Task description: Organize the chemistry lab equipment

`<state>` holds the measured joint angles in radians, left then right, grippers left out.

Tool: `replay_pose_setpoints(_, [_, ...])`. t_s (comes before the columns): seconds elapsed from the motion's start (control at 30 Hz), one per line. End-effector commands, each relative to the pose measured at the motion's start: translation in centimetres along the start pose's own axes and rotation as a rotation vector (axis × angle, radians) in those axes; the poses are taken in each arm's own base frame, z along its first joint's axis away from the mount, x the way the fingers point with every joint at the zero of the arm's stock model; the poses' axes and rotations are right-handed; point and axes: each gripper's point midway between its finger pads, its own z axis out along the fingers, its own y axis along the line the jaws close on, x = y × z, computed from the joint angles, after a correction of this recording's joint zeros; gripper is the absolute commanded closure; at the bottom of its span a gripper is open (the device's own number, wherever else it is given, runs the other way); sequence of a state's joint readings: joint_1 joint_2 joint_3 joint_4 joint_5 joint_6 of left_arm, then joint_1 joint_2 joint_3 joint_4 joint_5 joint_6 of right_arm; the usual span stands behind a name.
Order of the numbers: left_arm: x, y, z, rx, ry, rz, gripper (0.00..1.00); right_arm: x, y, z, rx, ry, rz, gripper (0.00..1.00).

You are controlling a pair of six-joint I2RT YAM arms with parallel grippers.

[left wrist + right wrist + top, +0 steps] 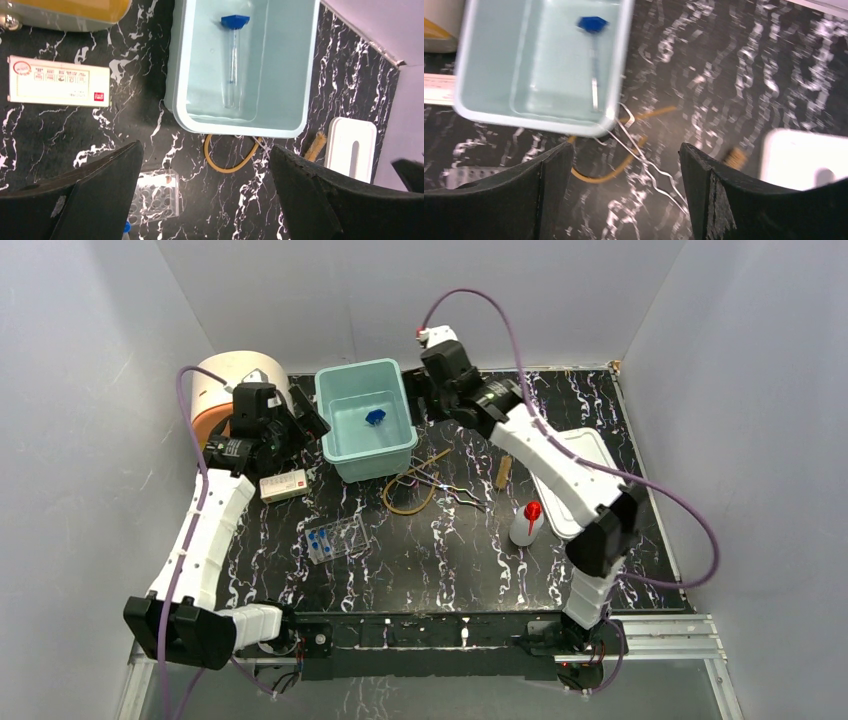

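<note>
A clear measuring cylinder with a blue end (375, 418) lies inside the teal bin (380, 462). It also shows in the left wrist view (234, 60) and the right wrist view (594, 55). My left gripper (308, 420) is open and empty, left of the bin, above the table (205, 147). My right gripper (418, 398) is open and empty at the bin's right (626, 147). The amber tubing loop (408, 495) and metal tongs (455, 490) lie just in front of the bin. The red-nozzled squeeze bottle (527, 523) stands right of centre. The clear rack (335, 540) holds blue-capped vials.
A cream-and-orange drum (225, 390) stands at the back left behind my left gripper. A white labelled box (283, 485) lies left of the bin. A white tray (585, 480) lies on the right, with a tan brush (503, 473) beside it. Grey walls enclose the table.
</note>
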<state>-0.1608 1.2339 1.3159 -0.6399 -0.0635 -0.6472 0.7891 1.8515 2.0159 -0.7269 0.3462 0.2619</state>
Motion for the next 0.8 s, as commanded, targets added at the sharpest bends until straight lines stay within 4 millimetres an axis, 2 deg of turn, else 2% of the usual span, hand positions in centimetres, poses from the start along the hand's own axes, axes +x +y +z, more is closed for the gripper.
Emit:
replay_pose_setpoints(0.0, [-2.2, -0.9, -0.9, 0.058, -0.118, 0.017, 0.02, -1.1, -6.5, -6.0, 0.176, -0.073, 0.024, 0.12])
replay_pose_setpoints(0.2, [-3.1, -2.0, -0.3, 0.103, -0.141, 0.036, 0.02, 3.6, -12.6, -9.6, 0.325, 0.035, 0.109, 0.11])
replay_pose_setpoints(0.37, [-3.6, -3.1, -0.1, 0.157, -0.172, 0.033, 0.02, 9.1, -15.6, -11.7, 0.409, 0.111, 0.213, 0.09])
replay_pose_setpoints(0.5, [-4.1, -2.9, -0.1, 0.153, -0.212, -0.026, 0.02, 13.0, -15.4, -12.7, 0.375, 0.165, 0.298, 0.09])
replay_pose_setpoints(0.63, [-3.8, -3.9, -0.3, 0.209, -0.195, -0.033, 0.02, 18.0, -14.9, -14.1, 0.372, 0.258, 0.389, 0.09])
replay_pose_setpoints(0.77, [-3.5, -4.0, -0.2, 0.224, -0.192, -0.034, 0.02, 21.7, -14.1, -14.9, 0.327, 0.308, 0.438, 0.11])
